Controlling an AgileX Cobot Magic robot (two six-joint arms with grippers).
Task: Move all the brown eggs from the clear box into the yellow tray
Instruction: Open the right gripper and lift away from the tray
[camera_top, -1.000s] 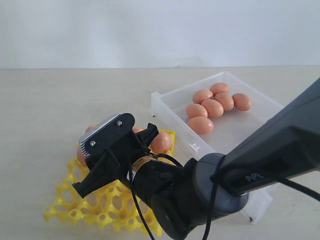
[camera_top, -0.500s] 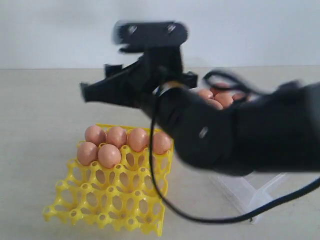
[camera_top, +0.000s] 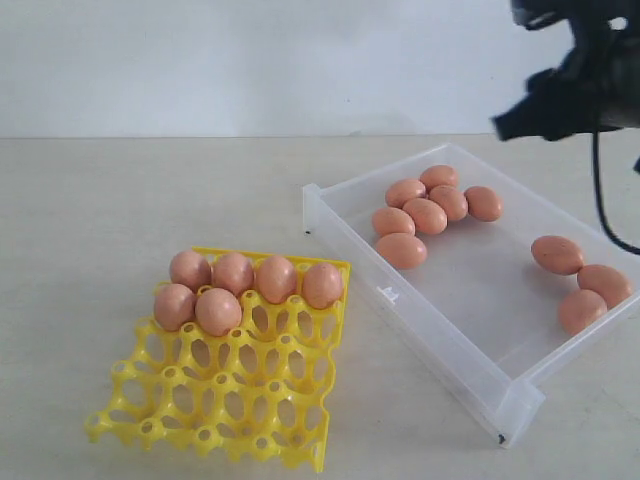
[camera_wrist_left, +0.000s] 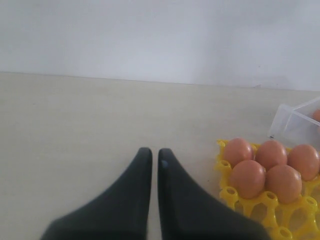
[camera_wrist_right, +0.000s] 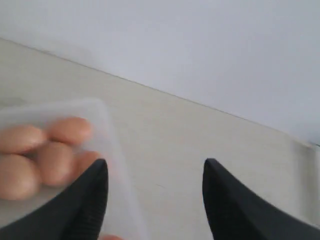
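Beige tabletop. Right pincer (camera_wrist_right: 155, 170) spread, empty, back over clear box (camera_top: 400, 310); six brown eggs (camera_top: 232, 272) in yellow tray (camera_top: 300, 440), ten below pincer. Left pincer (camera_wrist_left: 151, 155) pressed together.

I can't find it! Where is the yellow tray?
In the exterior view, the yellow tray sits at the lower left, just left of the clear box, with six brown eggs in its far cups.

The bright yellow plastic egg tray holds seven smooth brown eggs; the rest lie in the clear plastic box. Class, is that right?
No. The exterior view shows six brown eggs in the yellow tray, not seven; the rest lie in the clear box.
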